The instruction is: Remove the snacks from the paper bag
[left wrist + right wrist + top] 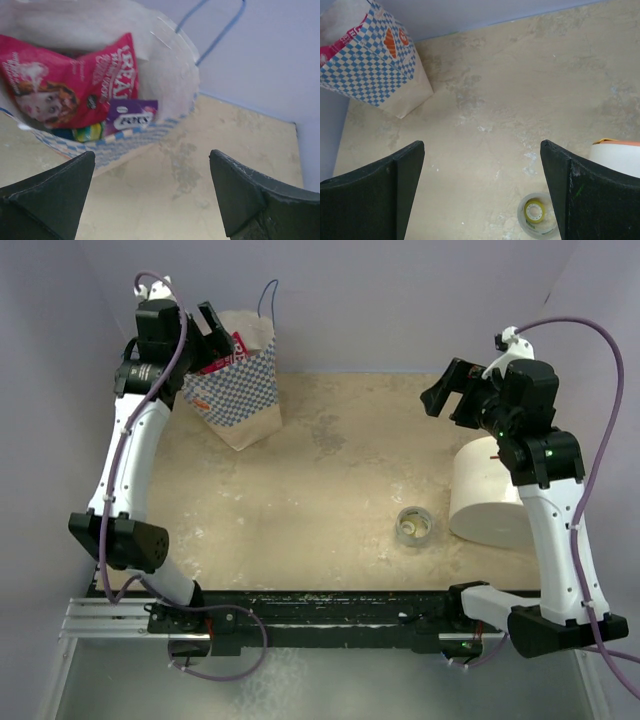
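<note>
The blue-and-white checkered paper bag point(238, 390) stands upright at the far left of the table; it also shows in the right wrist view point(372, 70) with its orange mark. In the left wrist view its white inside point(165, 65) holds a red-pink chip bag point(75, 85), a purple packet point(134, 116) and a green-yellow packet point(89, 132). My left gripper point(213, 325) is open and empty, hovering at the bag's mouth; in its own view it shows open point(152, 170). My right gripper point(447, 395) is open and empty, high over the right side.
A big white cylinder roll point(490, 495) stands at the right, under my right arm. A small clear tape roll point(413, 526) lies near the middle front and in the right wrist view point(536, 214). Purple walls close the back and sides.
</note>
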### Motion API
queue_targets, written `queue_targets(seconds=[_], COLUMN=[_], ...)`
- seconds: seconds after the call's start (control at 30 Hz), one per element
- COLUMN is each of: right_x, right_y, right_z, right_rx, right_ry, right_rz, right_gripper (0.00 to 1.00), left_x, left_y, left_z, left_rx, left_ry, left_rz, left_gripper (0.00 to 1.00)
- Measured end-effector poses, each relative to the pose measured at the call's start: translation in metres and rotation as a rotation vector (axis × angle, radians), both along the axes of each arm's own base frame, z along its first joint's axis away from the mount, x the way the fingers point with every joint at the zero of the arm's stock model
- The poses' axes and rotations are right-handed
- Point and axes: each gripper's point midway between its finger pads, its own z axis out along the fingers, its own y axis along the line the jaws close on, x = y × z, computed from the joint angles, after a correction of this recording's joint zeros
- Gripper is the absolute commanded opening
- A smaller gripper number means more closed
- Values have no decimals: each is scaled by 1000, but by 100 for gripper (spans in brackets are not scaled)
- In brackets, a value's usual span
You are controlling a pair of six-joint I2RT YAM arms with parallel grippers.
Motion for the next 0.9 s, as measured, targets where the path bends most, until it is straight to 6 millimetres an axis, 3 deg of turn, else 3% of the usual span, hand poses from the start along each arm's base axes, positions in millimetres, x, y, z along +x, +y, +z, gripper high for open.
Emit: queue_targets(seconds=[0.07,0.23,0.4,0.67,0.9], right_x=[1,-3,-2,3,10], right_y=[3,4,2,-3,-8], right_z=[-4,-2,1,-3,-5], right_rx=[-7,-33,-65,-102,-125], right_ry=[9,-12,-35,-29,-20], right_rz=[25,54,61,48,17], right_gripper=[100,100,100,99,99], left_x=[16,49,52,54,63], left_y=[15,83,140,168,189], left_z=[-5,-14,-23,-25,-47], left_rx=[6,-23,-67,-135,-207], left_ry=[7,23,39,28,60], left_rz=[46,229,367,438,488], left_gripper=[99,99,99,99,100])
